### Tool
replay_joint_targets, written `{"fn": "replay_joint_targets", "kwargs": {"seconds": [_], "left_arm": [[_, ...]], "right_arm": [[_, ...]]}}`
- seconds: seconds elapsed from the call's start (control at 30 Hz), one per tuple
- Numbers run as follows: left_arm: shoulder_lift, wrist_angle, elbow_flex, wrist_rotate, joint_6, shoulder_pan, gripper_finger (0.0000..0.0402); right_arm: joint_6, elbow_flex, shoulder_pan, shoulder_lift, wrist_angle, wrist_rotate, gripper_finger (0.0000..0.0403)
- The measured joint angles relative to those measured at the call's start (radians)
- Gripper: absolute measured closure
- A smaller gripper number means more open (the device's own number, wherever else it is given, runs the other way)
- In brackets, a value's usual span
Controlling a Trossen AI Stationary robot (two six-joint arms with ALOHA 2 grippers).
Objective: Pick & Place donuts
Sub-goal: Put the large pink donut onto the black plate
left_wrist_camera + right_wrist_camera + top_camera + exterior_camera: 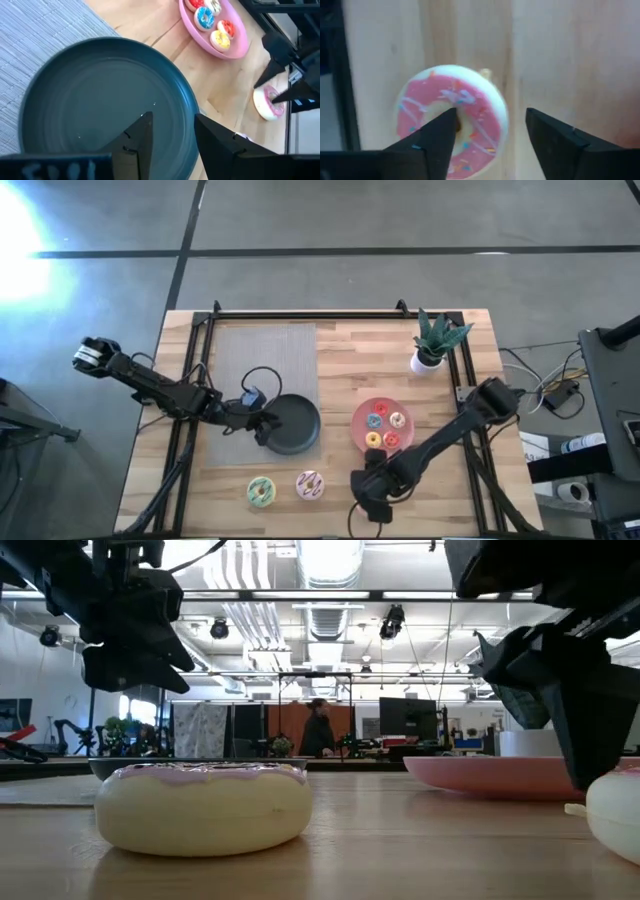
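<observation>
The pink-frosted donut (470, 107) lies flat on the wood near the table's near edge, and my right gripper (490, 114) hangs open right over it; in the high view the gripper (372, 482) hides it. A green donut (261, 492) and a white streaked donut (310, 485) rest flat to its left. Several tiny donuts (384, 428) sit in the pink plate (360, 412). My left gripper (172, 120) is open, raised above the black plate (90, 100), by its rim. My right gripper comes at the pink donut from above, pointing down, open. One finger (437, 137) stands at the ring's hole (462, 116) and the other finger (555, 142) outside the ring's wall. Whether either finger touches it, I cannot tell. The donut lies flat on the table.
A potted plant (436, 340) stands at the far right of the table. A grey mat (262, 370) lies under nearly the whole black plate. Black rails (190, 380) run along the table's sides. A person stands far off in the room (318, 728).
</observation>
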Motion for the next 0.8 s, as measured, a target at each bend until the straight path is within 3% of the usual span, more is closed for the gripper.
{"fn": "replay_joint_targets", "kwargs": {"seconds": [0.2,0.5,0.63,0.8], "left_arm": [[0.0,-0.001,0.0,-0.006,0.038,0.001,0.0284],[0.0,-0.002,0.0,-0.006,0.066,0.0,0.0284],[0.0,-0.002,0.0,-0.006,0.069,-0.001,0.0284],[0.0,0.008,-0.001,-0.006,0.072,-0.001,0.0284]], "right_arm": [[-0.04,0.02,0.0,0.011,-0.034,-0.027,0.0138],[-0.021,0.034,-0.009,-0.012,-0.064,-0.027,0.0151],[0.094,0.019,-0.009,-0.061,-0.093,-0.023,0.0154],[0.385,-0.071,0.016,-0.145,-0.066,-0.022,0.0154]]}}
